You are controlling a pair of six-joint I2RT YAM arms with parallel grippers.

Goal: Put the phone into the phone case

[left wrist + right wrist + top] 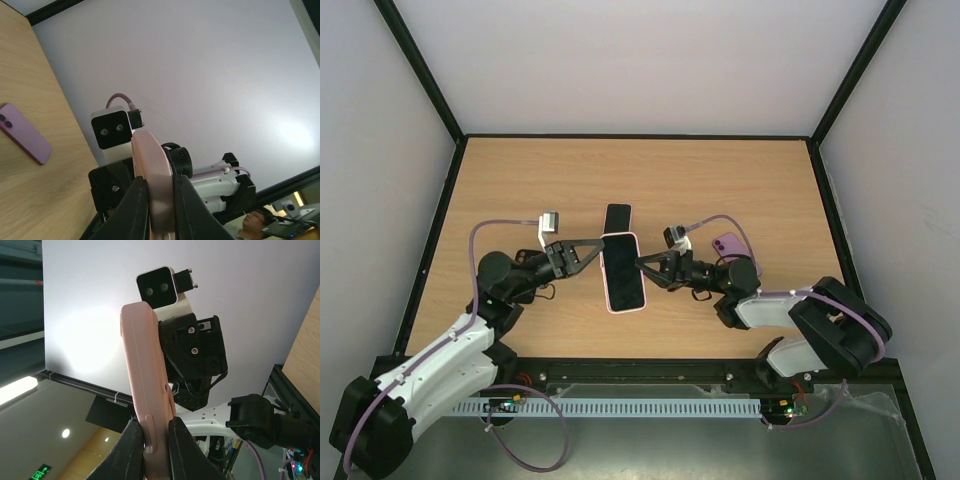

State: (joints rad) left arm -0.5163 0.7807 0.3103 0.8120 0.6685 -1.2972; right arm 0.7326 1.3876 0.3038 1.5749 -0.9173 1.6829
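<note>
A pink phone case [624, 272] with a dark, screen-like face filling it is held level over the table's middle. My left gripper [601, 251] is shut on its left long edge, and my right gripper [644, 263] is shut on its right long edge. In the left wrist view the case [150, 165] stands edge-on between my left gripper's [161, 210] fingers. In the right wrist view the case [144, 380], with its side button, sits clamped in my right gripper [150, 440]. A black phone [617, 217] lies flat just beyond the case's far end.
A purple phone [728, 243] lies camera-side up on the wooden table [520, 190] beside my right arm; it also shows in the left wrist view [25, 134]. Black rails and white walls bound the table on three sides.
</note>
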